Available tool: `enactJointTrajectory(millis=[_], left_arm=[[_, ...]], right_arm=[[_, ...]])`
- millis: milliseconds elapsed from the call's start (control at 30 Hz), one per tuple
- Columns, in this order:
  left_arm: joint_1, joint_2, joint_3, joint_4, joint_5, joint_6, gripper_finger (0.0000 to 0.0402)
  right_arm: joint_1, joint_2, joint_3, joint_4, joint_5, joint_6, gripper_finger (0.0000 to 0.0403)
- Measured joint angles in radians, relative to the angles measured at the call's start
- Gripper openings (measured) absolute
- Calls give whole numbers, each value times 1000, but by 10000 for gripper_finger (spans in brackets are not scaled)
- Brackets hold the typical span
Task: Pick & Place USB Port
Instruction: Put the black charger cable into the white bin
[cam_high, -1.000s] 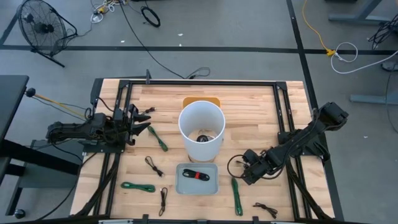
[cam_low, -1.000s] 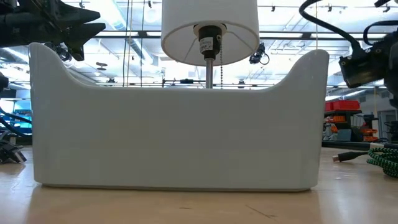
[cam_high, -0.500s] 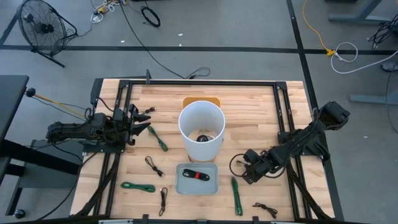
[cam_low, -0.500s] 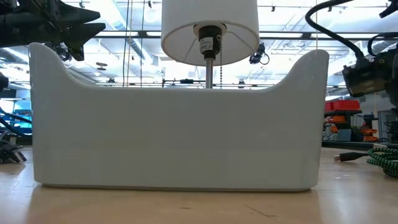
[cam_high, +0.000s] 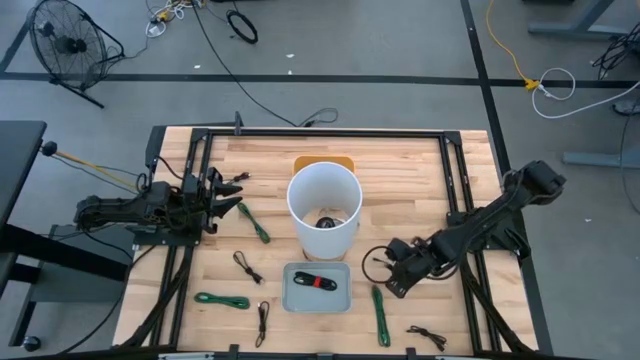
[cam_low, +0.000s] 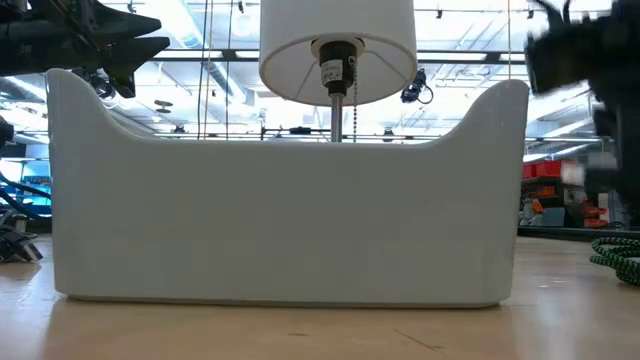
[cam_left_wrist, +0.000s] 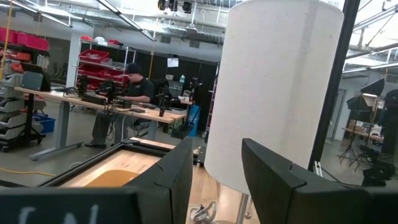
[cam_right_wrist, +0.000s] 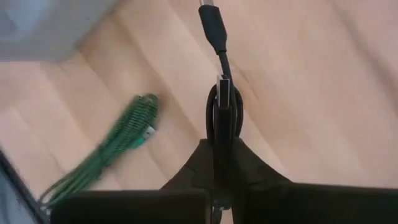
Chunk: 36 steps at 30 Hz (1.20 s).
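Black USB cable (cam_right_wrist: 221, 93) hangs pinched in the right gripper (cam_high: 392, 277), whose fingers are closed tight on it above the wooden worktop (cam_high: 420, 180), right of the grey tray (cam_high: 317, 287) and close to a green cable (cam_right_wrist: 115, 149). The left gripper (cam_high: 222, 196) waits at the left, parted and empty, facing the white lamp (cam_high: 324, 209).

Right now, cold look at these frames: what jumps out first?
The tall white lamp shade standing mid-table dominates, with the gray tray just in front of it holding a black and red item. To the tray's right, the right gripper is shut on a black cable above the wood, near a green cable. The left gripper waits open at the left edge.
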Motion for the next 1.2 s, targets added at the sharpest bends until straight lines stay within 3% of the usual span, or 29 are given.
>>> enactJointTrajectory(millis=[200, 400, 733, 1067, 1200], left_arm=[[0, 0, 0, -6, 0, 0, 144], [0, 0, 0, -7, 0, 0, 144], [0, 0, 0, -8, -1, 0, 144], [0, 0, 0, -13, -3, 0, 144], [0, 0, 0, -14, -3, 0, 144]], right_arm=[[11, -24, 183, -50, 63, -120, 10], [46, -22, 302, 42, 118, -251, 10], [49, 106, 310, 366, 131, -411, 10], [-1, 257, 310, 520, 103, -521, 10], [-12, 281, 310, 537, 155, -556, 10]])
